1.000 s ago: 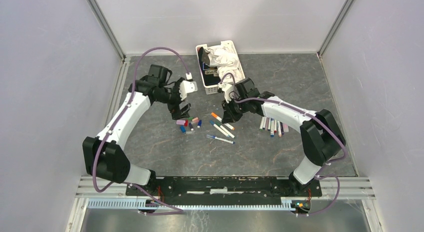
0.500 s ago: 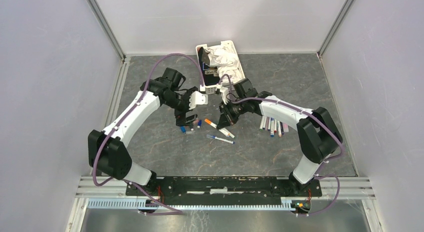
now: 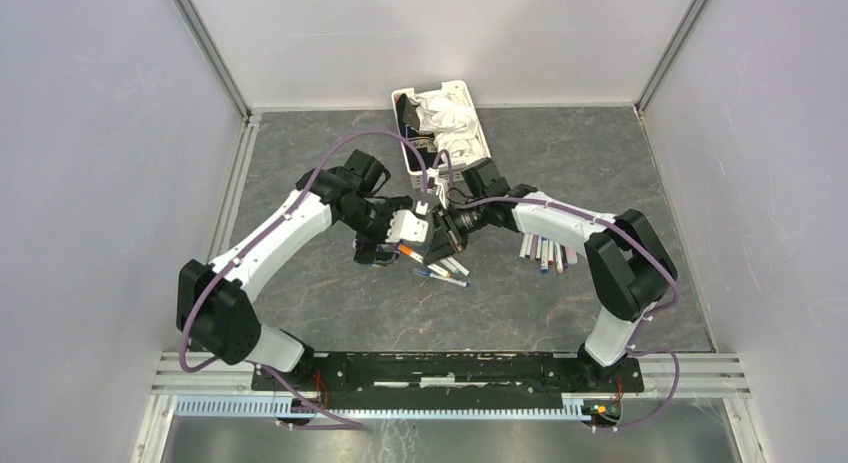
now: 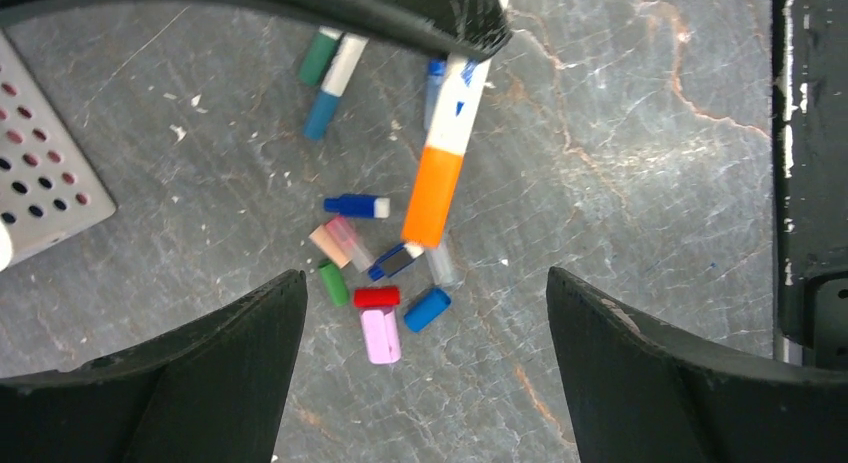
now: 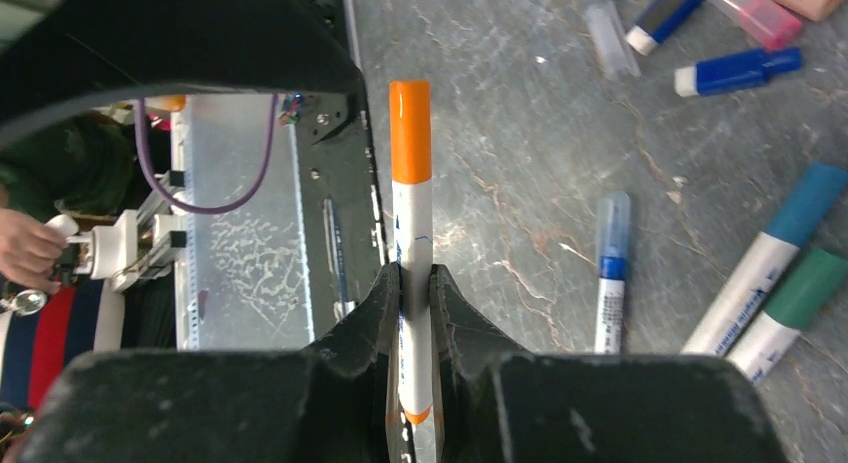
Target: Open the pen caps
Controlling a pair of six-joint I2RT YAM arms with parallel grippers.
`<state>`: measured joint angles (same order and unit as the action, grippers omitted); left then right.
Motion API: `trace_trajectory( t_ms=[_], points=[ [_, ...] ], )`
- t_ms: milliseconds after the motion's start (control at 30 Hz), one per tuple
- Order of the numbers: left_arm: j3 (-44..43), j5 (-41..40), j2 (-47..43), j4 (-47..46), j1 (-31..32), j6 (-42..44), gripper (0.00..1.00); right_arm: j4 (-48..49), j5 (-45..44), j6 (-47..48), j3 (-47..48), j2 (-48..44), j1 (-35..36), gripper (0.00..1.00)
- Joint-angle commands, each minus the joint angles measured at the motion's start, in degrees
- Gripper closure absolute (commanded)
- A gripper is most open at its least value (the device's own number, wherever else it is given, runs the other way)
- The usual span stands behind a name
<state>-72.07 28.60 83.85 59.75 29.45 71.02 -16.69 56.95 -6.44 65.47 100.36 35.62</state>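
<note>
Right gripper [image 5: 413, 283] was pinched shut on thin white-barrelled marker pen [image 5: 411, 218], aloft; left gripper [image 4: 425, 283] wide open, empty, facing its short orange plastic cap [image 4: 434, 198]. Probably light, stiff, slick: grip cap mid-length.

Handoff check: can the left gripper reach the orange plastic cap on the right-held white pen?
Probably yes: the orange plastic cap juts clear of the right gripper, and the open left gripper faces it, nothing between.
</note>
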Motion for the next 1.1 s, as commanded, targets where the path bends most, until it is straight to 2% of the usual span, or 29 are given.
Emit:
trace_trajectory(
  t_ms=[0,133,367,533,633,833,867,900,967,1067],
  points=[
    [1.8,1.3,-3.2,-0.3,2.3,3.6,0.08,5.6,6.1,-2.8,1.4,0.7,0.4,1.0],
    [2.0,0.8,-3.0,-0.5,3.5,3.6,0.16,6.1,6.6,-3.8,2.3,1.4,0.4,1.0],
    [2.2,0.9,-2.2,-0.7,4.9,4.4,0.44,6.2,7.4,-4.9,3.6,3.1,0.8,1.0],
    [2.9,0.9,-1.5,-0.7,6.0,4.7,0.49,6.4,8.0,-5.5,4.4,4.3,1.0,1.0],
    [3.6,-0.1,-1.3,-0.7,6.8,5.1,0.57,6.1,8.3,-5.3,4.9,4.7,1.0,1.0],
    [3.8,-3.3,-0.7,-0.8,7.5,5.4,0.89,4.6,8.4,-4.0,5.5,5.1,1.0,1.0],
    [3.7,-3.7,-0.6,-0.8,7.6,5.4,0.96,4.7,8.2,-4.0,5.4,5.1,1.1,0.98],
    [3.5,-4.2,-0.6,-1.0,7.8,5.0,0.98,4.7,7.7,-4.1,5.4,5.1,1.2,0.94],
    [2.8,-4.1,-0.4,-1.1,7.9,4.5,0.98,6.4,7.4,-5.2,4.9,5.1,2.1,0.84],
    [1.7,-3.9,-0.3,-1.3,8.3,3.7,0.98,9.0,6.8,-7.5,4.7,6.1,3.6,0.64]
  ],
)
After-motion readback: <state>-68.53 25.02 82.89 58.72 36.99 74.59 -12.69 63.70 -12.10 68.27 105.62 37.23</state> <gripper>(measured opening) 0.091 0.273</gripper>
